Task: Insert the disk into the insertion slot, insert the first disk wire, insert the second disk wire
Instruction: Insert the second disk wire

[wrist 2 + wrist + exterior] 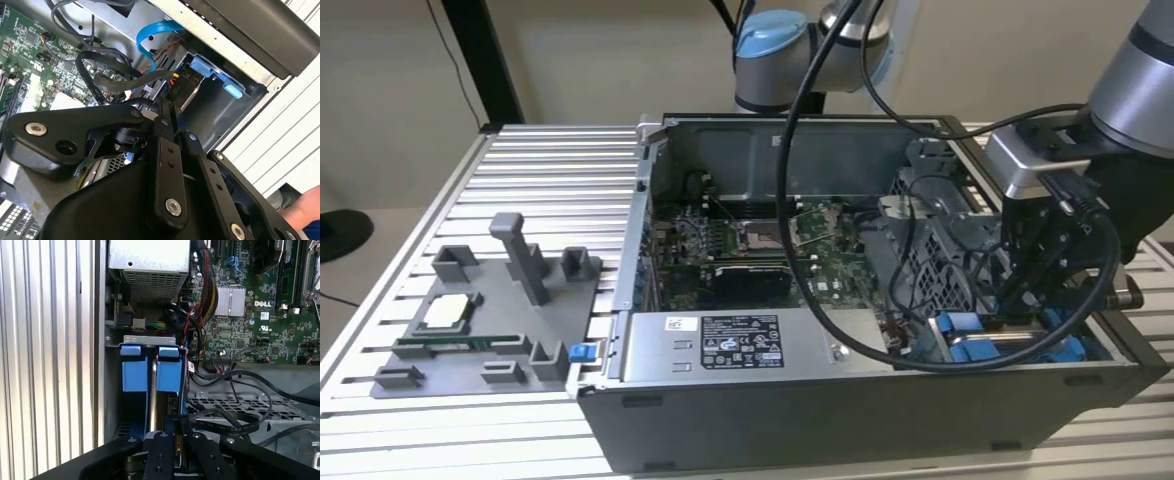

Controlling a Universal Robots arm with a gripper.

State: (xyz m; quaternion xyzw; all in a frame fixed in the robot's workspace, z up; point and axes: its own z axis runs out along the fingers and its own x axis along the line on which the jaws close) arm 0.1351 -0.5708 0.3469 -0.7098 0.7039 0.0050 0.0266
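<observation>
The disk [186, 97] sits in its blue carrier [169, 371] inside the insertion slot [112, 405], at the front corner of the PC case on the exterior view's right. My gripper [1027, 310] reaches down into that bay. In both wrist views its fingers stand close together, right at the disk's end [176, 432] [167, 112]. A flat black disk wire [225, 425] loops away from the fingertips, and its end appears pinched between them. Another black wire with coloured strands [145, 79] lies just beyond the fingertips.
The open PC case holds the motherboard [747, 250] and the labelled power-supply box [720, 345]. A blue flat cable [150, 37] curls above the bay. A grey parts fixture [480, 320] lies on the ribbed table at the exterior view's left. A person's hand [300, 210] is nearby.
</observation>
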